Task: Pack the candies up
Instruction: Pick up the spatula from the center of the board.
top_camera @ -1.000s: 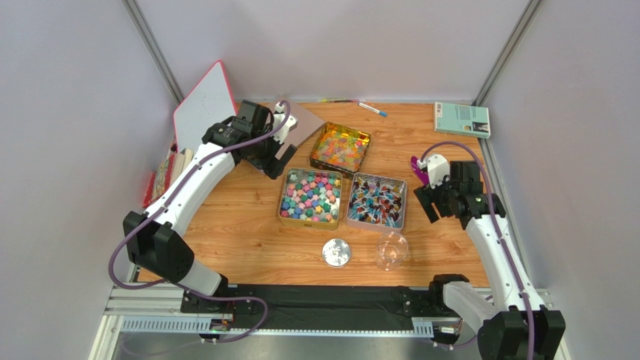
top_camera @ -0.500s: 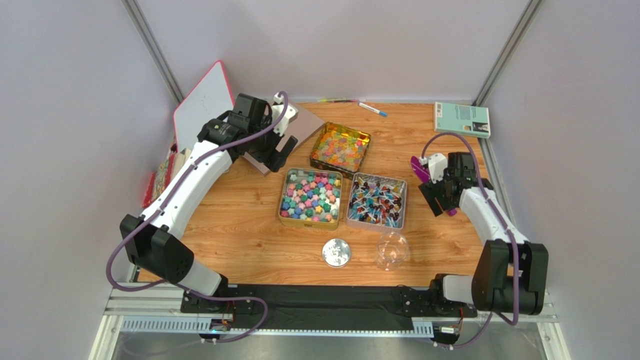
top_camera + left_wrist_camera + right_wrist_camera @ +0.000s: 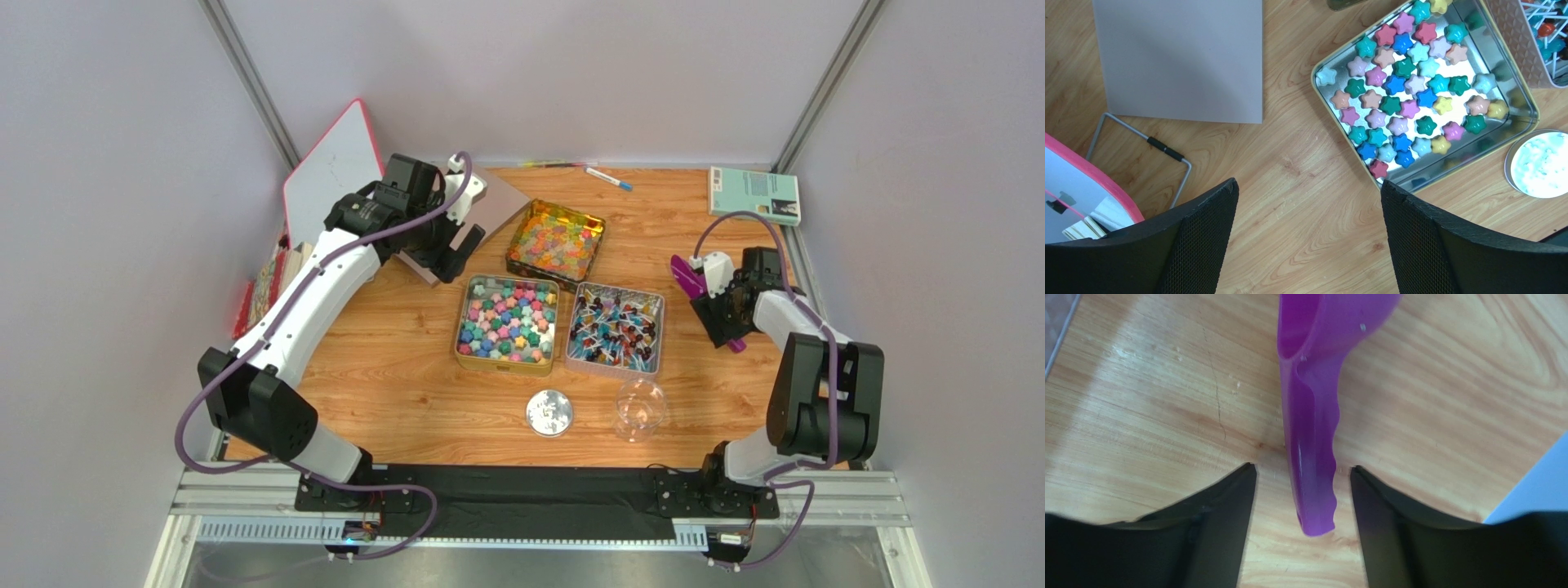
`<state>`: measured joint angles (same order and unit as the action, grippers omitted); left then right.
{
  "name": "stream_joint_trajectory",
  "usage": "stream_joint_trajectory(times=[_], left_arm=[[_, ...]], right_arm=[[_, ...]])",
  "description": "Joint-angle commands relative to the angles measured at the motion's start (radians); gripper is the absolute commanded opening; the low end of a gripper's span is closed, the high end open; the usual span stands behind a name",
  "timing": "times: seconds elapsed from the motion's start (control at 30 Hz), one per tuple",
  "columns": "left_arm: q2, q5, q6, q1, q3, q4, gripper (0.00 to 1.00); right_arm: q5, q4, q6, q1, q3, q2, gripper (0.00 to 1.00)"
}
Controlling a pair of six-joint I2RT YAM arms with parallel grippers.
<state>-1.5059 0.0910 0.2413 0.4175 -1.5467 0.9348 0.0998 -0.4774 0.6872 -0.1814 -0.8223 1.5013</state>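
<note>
The candies lie in three open tins: pastel star shapes (image 3: 507, 321) (image 3: 1407, 92), blue, red and dark lollipops on white sticks, and glossy orange-yellow ones (image 3: 556, 240). My left gripper (image 3: 449, 255) (image 3: 1308, 190) hangs open over bare wood, left of the star tin (image 3: 1530, 111), holding nothing. My right gripper (image 3: 724, 321) (image 3: 1303, 478) is low at the table, right of the lollipop tin. It straddles the handle of the purple scoop (image 3: 683, 275) (image 3: 1313, 459), with a gap showing on each side, so it is open and not touching the handle.
A clear jar (image 3: 640, 407) and its round lid (image 3: 550, 412) (image 3: 1539, 162) sit at the front. A grey card (image 3: 487, 202) (image 3: 1180, 58), a pink-edged whiteboard (image 3: 331, 172), a wire stand (image 3: 1143, 144), pens (image 3: 607, 178) and a teal book (image 3: 753, 194) line the back and left.
My right gripper has swung back and down over the scoop's handle, and its fingers have narrowed around it. The left gripper has shifted slightly toward the back.
</note>
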Motion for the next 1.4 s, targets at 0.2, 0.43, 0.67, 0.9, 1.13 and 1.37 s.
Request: stream_joint_trajectory(times=[0.2, 0.43, 0.67, 0.9, 1.13, 1.37], left_arm=[[-0.031, -0.037, 0.046, 0.046, -0.036, 0.042, 0.87], [-0.036, 0.145, 0.023, 0.063, -0.143, 0.012, 0.90], [-0.114, 0.547, -0.092, 0.061, -0.404, -0.106, 0.89], [-0.155, 0.630, -0.102, 0.061, -0.457, -0.126, 0.54], [-0.111, 0.815, -0.037, 0.061, -0.392, -0.134, 0.67], [-0.070, 0.878, 0.038, 0.089, -0.369, -0.091, 0.73]], right_arm=[[0.195, -0.032, 0.069, -0.049, -0.115, 0.085, 0.10], [0.479, -0.651, 0.340, -0.055, -0.367, -0.118, 0.00], [0.875, -1.193, 0.419, -0.004, -0.718, -0.093, 0.00], [0.977, -1.190, 0.514, 0.210, -0.632, -0.138, 0.00], [1.011, -1.181, 0.472, 0.267, -0.667, -0.090, 0.00], [0.960, -1.167, 0.469, 0.302, -0.698, -0.055, 0.00]])
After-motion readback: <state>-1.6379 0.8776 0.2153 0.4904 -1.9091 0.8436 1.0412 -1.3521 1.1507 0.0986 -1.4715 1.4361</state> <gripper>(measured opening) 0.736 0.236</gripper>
